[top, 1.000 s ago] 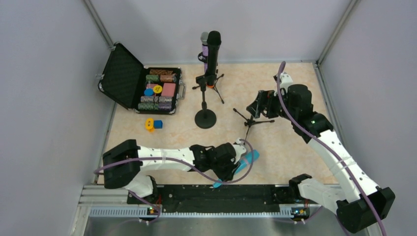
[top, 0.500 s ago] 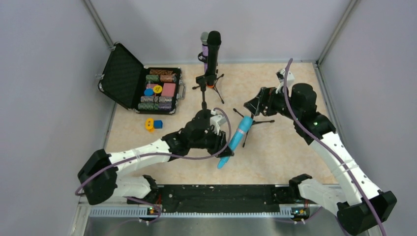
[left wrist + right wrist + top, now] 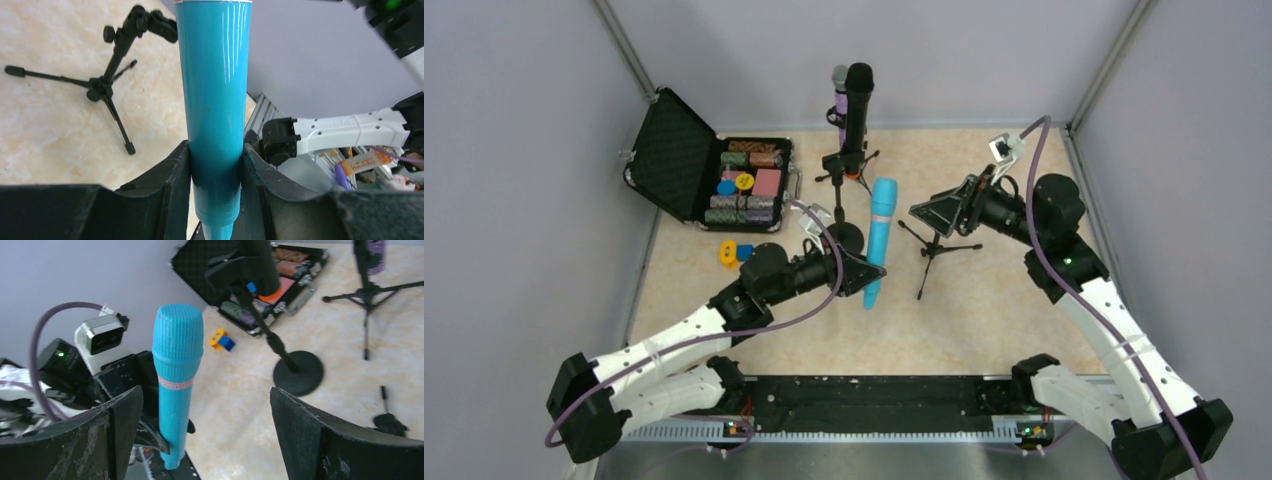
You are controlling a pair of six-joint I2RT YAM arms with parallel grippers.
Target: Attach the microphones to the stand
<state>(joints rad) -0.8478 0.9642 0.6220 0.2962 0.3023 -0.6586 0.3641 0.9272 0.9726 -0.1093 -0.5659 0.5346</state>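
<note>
My left gripper (image 3: 867, 272) is shut on the lower body of the light blue microphone (image 3: 880, 235), holding it upright above the table centre. The left wrist view shows that blue microphone (image 3: 216, 95) pinched between both fingers of the gripper (image 3: 216, 167). To its right my right gripper (image 3: 936, 212) is open and faces it. In the right wrist view, the microphone (image 3: 176, 375) stands near the left finger of that gripper (image 3: 206, 396), untouched. An empty tripod stand (image 3: 933, 248) sits below the right gripper. At the back, a black microphone (image 3: 858, 100) and a purple microphone (image 3: 839, 92) stand upright in stands (image 3: 842, 240).
An open black case (image 3: 669, 150) holding poker chips lies at the back left. A yellow and blue toy block (image 3: 735, 253) lies in front of it. Grey walls close in the table on three sides. The round stand base (image 3: 298, 372) is beside the blue microphone.
My left arm has lifted the blue microphone from near the front edge, carried it toward the back and turned it upright. My right gripper has risen and swung left toward it, still open.
</note>
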